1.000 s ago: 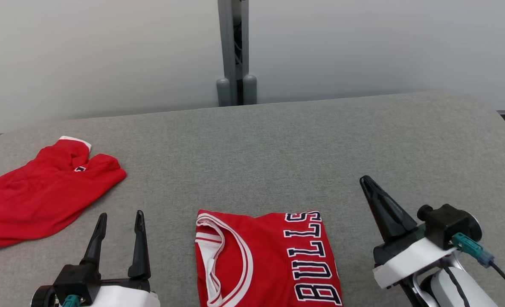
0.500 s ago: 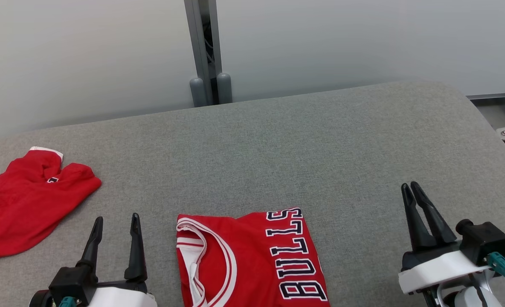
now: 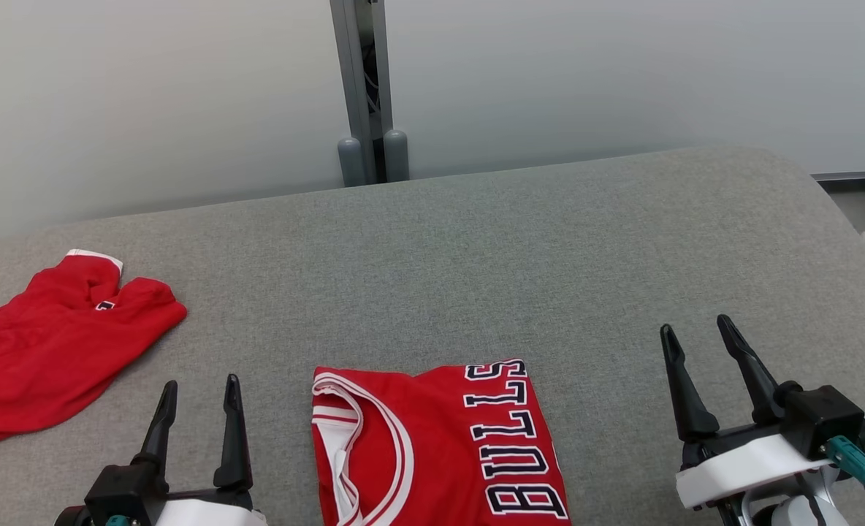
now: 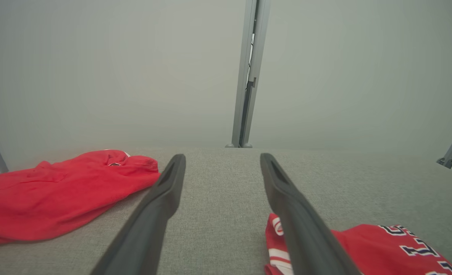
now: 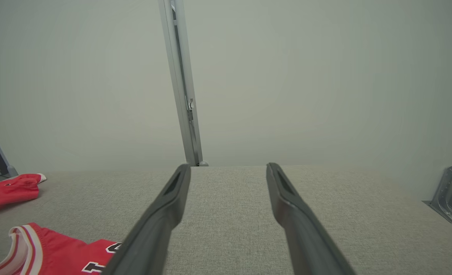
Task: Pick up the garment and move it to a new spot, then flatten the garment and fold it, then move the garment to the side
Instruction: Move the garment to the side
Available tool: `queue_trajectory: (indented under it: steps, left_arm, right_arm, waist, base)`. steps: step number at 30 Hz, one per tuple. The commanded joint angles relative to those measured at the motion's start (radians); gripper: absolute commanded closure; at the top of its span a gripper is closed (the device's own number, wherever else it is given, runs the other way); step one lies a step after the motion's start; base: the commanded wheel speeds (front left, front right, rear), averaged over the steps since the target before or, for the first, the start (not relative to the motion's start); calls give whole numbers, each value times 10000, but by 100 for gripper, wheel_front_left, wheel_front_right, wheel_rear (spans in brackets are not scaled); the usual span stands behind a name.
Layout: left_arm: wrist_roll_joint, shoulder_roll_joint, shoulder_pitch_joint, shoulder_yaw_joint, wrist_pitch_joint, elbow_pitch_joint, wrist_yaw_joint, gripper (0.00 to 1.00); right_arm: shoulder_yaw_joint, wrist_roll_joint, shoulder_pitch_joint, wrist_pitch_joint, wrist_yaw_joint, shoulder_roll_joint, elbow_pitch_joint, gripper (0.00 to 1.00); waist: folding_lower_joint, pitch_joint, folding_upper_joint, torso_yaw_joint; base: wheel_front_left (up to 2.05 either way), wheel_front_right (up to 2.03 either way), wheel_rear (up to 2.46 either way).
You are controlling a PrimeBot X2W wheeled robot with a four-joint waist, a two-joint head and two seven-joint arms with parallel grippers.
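Right claw, shut a second ago, now wide open.

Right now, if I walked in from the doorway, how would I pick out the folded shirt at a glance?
Start with the big grey padded table. At the middle of its near edge lies the folded jersey, a neat red rectangle. Unlike the crumpled red garment lying far off to the left, it shows white-striped neck trim and the dark letters BULLS.
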Motion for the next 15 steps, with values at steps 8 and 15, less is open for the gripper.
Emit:
queue_trajectory:
  steps: [8, 15]
  left_arm:
    - [-89, 33, -16, -55, -37, 0, 72, 0]
    - [-37, 33, -78, -98, -37, 61, 22, 0]
  right_arm:
    - [82, 125, -38, -3, 3, -166, 206, 0]
    - [1593, 1313, -151, 25, 3, -635, 1107, 0]
  waist:
    - [0, -35, -1, 113]
    - [0, 44, -1, 284]
  base:
    - [0, 0, 0]
    - [0, 0, 0]
